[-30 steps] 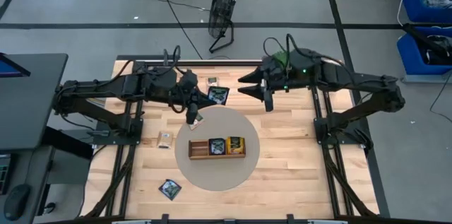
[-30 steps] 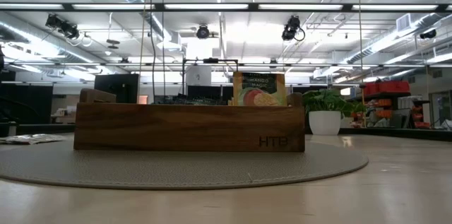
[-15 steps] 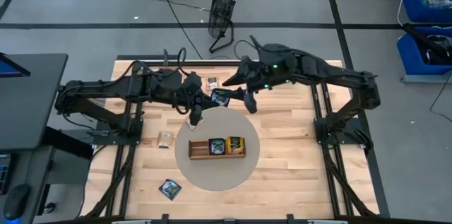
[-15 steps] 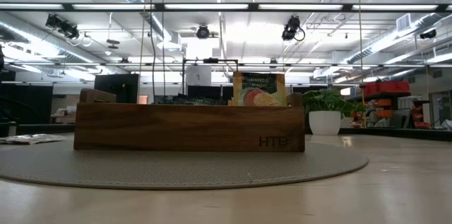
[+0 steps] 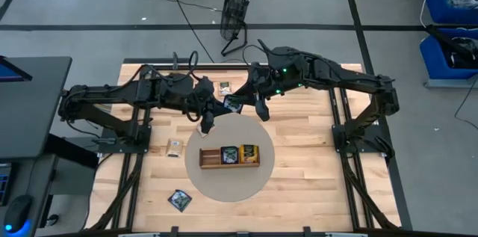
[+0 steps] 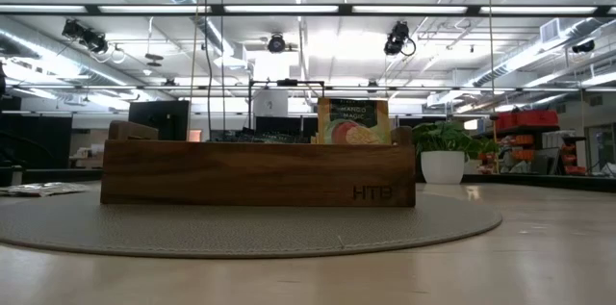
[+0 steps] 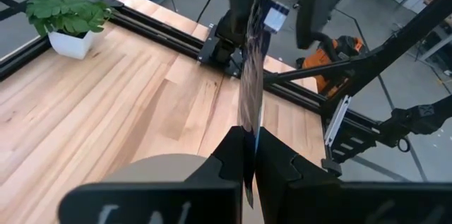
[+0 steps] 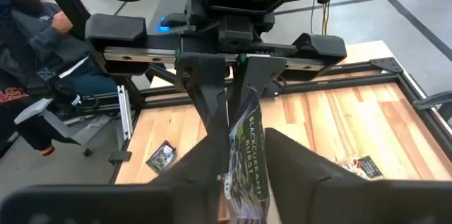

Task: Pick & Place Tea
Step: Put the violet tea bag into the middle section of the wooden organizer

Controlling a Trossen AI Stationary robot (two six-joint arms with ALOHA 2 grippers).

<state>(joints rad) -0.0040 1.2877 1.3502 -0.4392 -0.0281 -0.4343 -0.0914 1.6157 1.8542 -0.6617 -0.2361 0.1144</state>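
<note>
Held item: dark tea sachet (image 5: 233, 103), up in the air between my two grippers, over the far edge of the round mat (image 5: 263, 179), behind the wooden tray (image 5: 209, 164). L gripper (image 5: 207, 117): fingers (image 7: 229, 155) pressed tight together on one edge of the sachet (image 7: 250, 75), which stands edge-on above them in the left wrist view. R gripper (image 5: 250, 105): fingers (image 8: 296, 157) set either side of the same sachet (image 8: 245, 155), narrow gap, pads close against its faces; I can't tell if they actually pinch it or just bracket it. Sachet print legible in the right wrist view, dark w/ green leaf pattern. Both my arms meet at mid-table, L from the left side, R from the right. Tray: on the mat, long, w/ compartments; holds a dark sachet (image 5: 229, 154) in the middle slot and an orange sachet (image 5: 249, 152) in the right-hand slot, left slot shows bare wood. Low view shows the orange sachet (image 6: 353, 120) standing upright above the tray wall (image 6: 258, 173). Loose stock on the table (image 5: 314, 192): pale sachet (image 5: 175, 146) left of the mat; dark sachet (image 5: 179, 200) near the front left; another pale sachet (image 5: 224, 85) near the back edge, just beside my grippers. Background: potted plant (image 7: 67, 20) at a table corner; a seated person (image 8: 49, 33) beyond the table in the right wrist view; floor fan (image 5: 235, 9) behind the table.
</note>
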